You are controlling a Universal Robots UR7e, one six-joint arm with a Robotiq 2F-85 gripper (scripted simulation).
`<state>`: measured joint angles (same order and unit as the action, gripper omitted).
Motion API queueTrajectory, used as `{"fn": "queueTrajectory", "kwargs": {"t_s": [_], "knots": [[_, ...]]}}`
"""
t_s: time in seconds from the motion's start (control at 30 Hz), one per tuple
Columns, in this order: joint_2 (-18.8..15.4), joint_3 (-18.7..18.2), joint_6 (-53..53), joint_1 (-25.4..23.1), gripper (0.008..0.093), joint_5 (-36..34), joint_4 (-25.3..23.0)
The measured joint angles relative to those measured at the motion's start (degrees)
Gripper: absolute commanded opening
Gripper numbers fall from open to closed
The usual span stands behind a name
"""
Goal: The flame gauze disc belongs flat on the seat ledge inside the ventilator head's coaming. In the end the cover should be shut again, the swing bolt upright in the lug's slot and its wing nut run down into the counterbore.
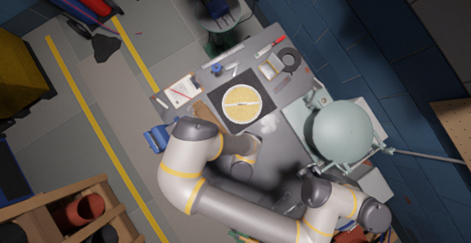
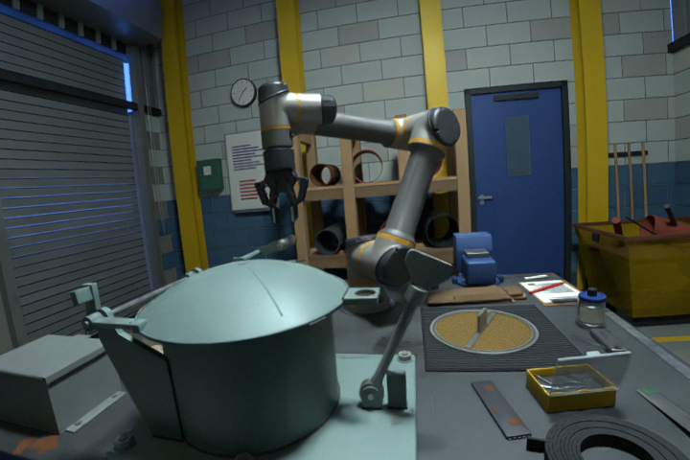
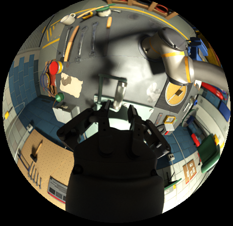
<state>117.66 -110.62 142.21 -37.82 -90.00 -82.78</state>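
Note:
The pale green ventilator head [image 2: 232, 347] stands at the bench's end, its domed cover [image 1: 342, 132] down on the coaming. The slotted lug [image 2: 364, 295] sticks out from the cover's rim with nothing in it. The swing bolt [image 2: 392, 347] leans away from the lug, pivoted at the base, with its wing nut [image 2: 427, 267] at the top end. The flame gauze disc [image 2: 484, 331] lies flat on a dark ribbed mat [image 1: 242, 102] beside the head, a small upright tab at its middle. My gripper [image 2: 281, 191] hangs high above the far side of the cover, apart from everything. It is open and holds nothing.
Behind the bench a wooden rack [image 2: 378, 190] holds pipe sections, with a blue vise [image 2: 475, 260] in front of it. A yellow tray [image 2: 570, 386], a black gasket ring [image 2: 606, 442], a jar [image 2: 592, 307] and a clipboard [image 1: 184, 90] lie around the mat. A grey box [image 2: 36, 374] sits beside the head.

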Motion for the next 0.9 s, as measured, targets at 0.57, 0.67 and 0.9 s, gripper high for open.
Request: {"fn": "queueTrajectory", "kwargs": {"t_s": [0.57,0.67,0.9], "knots": [[0.44,-6.87,0.03,0.06,0.048,0.0,-6.66],[0.44,-7.76,0.03,0.07,0.048,0.0,-7.51],[0.4,-9.58,0.03,0.07,0.048,0.0,-9.33]]}}
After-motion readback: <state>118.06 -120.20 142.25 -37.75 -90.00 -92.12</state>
